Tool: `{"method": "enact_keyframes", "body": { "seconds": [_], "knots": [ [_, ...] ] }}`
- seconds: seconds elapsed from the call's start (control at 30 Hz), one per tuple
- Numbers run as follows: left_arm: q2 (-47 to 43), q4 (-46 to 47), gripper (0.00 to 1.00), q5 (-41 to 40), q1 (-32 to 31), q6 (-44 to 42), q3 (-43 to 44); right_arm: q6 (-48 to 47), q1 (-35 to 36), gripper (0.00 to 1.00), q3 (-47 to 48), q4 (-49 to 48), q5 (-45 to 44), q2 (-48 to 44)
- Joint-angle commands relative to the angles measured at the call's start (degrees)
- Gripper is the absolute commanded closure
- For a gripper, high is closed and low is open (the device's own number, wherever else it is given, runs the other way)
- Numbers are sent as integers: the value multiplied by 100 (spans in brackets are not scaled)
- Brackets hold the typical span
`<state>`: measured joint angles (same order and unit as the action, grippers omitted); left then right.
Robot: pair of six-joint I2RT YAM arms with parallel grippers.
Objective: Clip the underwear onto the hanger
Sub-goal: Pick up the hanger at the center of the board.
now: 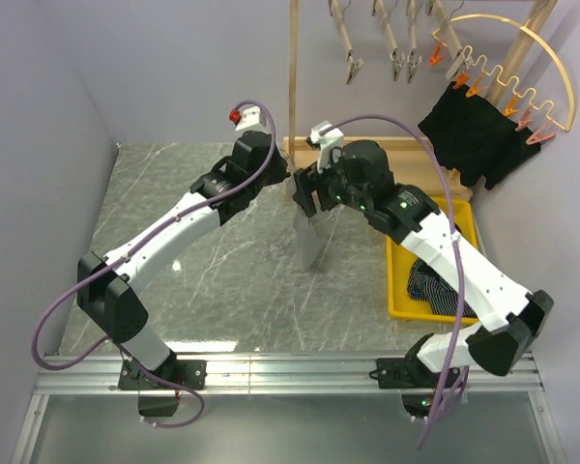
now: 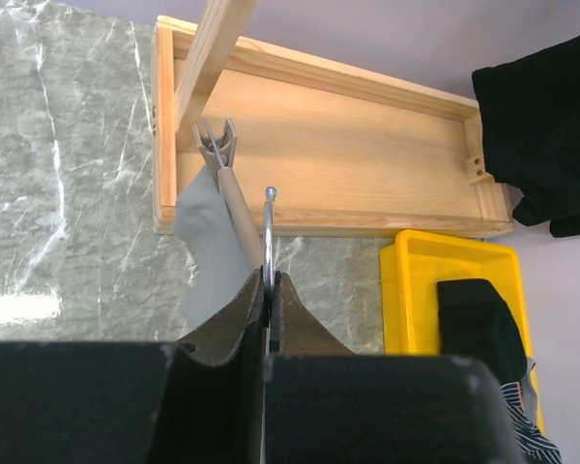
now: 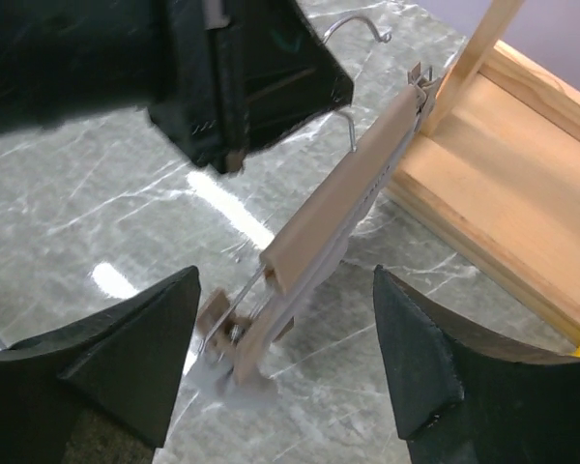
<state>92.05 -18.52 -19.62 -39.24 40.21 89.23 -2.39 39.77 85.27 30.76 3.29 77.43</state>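
Observation:
A wooden clip hanger (image 3: 338, 203) hangs above the marble table, and my left gripper (image 2: 269, 290) is shut on its metal hook (image 2: 269, 227). Grey underwear (image 1: 309, 244) hangs down from the hanger's bar. In the left wrist view the underwear (image 2: 205, 227) drapes below one metal clip (image 2: 216, 147). My right gripper (image 3: 287, 274) is open, its fingers either side of the bar's near end. There the other clip (image 3: 222, 329) sits against grey cloth (image 3: 240, 389). Seen from above, the two grippers meet beside the rack's pole, the right gripper (image 1: 307, 191) just right of the left one (image 1: 275, 172).
A wooden rack stands at the back, with a base tray (image 2: 348, 135) and an upright pole (image 1: 293, 77). Spare clip hangers (image 1: 353, 48) hang from it, and so do black underwear (image 1: 474, 135) on an orange-clipped curved hanger. A yellow bin (image 1: 398, 290) at the right holds dark clothes.

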Motion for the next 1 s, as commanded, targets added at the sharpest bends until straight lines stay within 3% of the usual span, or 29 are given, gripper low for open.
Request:
{"method": "enact_keyframes", "body": {
  "seconds": [0.0,0.53,0.63,0.73,0.77,0.97],
  "knots": [
    [15,209,100,-103,-66,93,341,204,-4,24,411,-36,-311,351],
    [94,156,100,-253,-163,172,499,652,-13,57,499,290,-504,976],
    [111,139,100,-244,-163,189,534,626,-30,68,516,342,-627,1020],
    [111,95,100,-279,-163,277,551,573,-48,86,516,378,-715,1046],
    [120,77,100,-323,-163,321,560,556,-48,98,543,395,-716,1055],
    [164,24,100,-394,-163,523,596,477,-57,100,630,404,-681,1046]
  ]
}}
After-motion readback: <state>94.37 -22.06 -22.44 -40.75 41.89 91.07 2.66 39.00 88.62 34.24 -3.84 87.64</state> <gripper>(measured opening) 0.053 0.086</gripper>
